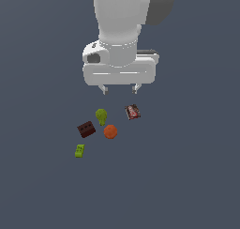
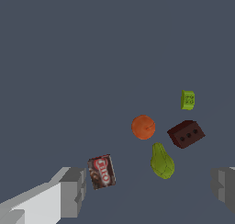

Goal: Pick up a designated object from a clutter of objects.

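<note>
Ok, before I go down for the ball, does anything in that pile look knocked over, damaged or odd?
Nothing stands out. The orange ball sits apart from the brown block, green pear, lime brick and red-and-black packet. None touch or look damaged. The gripper hangs above with its fingers apart.

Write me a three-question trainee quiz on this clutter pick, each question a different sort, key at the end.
1. True or false: the claw is shut on the orange ball.
2. Multiple choice: in the exterior view, which item lies nearest the ball? A) lime green brick B) green pear C) red-and-black packet
3. Fill in: in the exterior view, the dark brown block lies to the ball's ____.

Key: 1. False; it hangs open above the items, holding nothing. 2. B. 3. Left.
</note>
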Controlling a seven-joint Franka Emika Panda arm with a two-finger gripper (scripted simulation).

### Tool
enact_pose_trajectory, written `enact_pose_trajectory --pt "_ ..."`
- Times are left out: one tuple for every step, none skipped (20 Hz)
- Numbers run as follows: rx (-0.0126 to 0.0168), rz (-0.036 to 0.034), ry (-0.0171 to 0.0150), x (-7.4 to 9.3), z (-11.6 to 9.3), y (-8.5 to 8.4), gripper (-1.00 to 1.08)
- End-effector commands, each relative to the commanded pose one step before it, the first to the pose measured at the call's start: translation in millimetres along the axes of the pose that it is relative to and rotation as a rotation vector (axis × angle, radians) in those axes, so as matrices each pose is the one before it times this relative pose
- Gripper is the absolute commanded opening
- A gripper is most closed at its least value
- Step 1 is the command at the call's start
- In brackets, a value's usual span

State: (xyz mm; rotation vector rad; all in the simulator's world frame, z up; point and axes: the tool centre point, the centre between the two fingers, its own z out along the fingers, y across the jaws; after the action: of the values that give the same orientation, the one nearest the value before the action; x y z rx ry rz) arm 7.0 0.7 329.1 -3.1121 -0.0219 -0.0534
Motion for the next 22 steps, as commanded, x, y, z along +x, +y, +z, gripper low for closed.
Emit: enact_pose_trajectory --pt "0.0 0.0 0.0 0.0 0.0 0.01 1.0" --pt "0.0 0.0 0.0 0.1 0.11 0.17 1.0" --pt "0.00025 -0.0011 0.00079 0.03 -0.13 -0.05 1.0" --pt "0.00034 -0.00132 0.001 0.15 -0.07 0.15 1.0" --pt "0.00048 -0.00173 0.00142 0.2 -0.15 0.19 1.0" --pt "0.00061 -0.0019 0.00178 0.25 -0.26 0.24 1.0" --pt "0.00071 -0.00169 0.00206 0.25 -0.49 0.22 1.0" --pt "0.00062 -0.00085 0.00178 0.17 -0.64 0.12 1.0" --pt "0.00052 -0.00001 0.00145 0.07 -0.77 0.02 1.0" --pt "0.00041 0.00075 0.00109 -0.01 -0.84 -0.04 1.0" --pt "0.00025 0.00121 0.00061 -0.05 -0.75 -0.11 1.0" --pt "0.00009 0.00118 0.00015 -0.08 -0.49 -0.09 1.0" --pt "0.0 0.0 0.0 -0.08 -0.03 -0.03 1.0" --pt "-0.00025 -0.00122 -0.00059 0.15 0.72 0.01 1.0" --pt "-0.00016 -0.00205 -0.00026 0.13 0.94 0.35 1.0" --pt "-0.00023 -0.00343 -0.00033 0.23 1.37 0.3 1.0" --pt "-0.00027 -0.00451 -0.00035 0.3 1.78 0.46 1.0" --pt "-0.00032 -0.00563 -0.00038 0.37 2.2 0.59 1.0" --pt "-0.00037 -0.00678 -0.00043 0.43 2.62 0.69 1.0" --pt "-0.00042 -0.00778 -0.0005 0.47 3.03 0.82 1.0" --pt "-0.00049 -0.00883 -0.00062 0.5 3.46 0.92 1.0" --pt "-0.00056 -0.01003 -0.00076 0.53 3.94 1.03 1.0"
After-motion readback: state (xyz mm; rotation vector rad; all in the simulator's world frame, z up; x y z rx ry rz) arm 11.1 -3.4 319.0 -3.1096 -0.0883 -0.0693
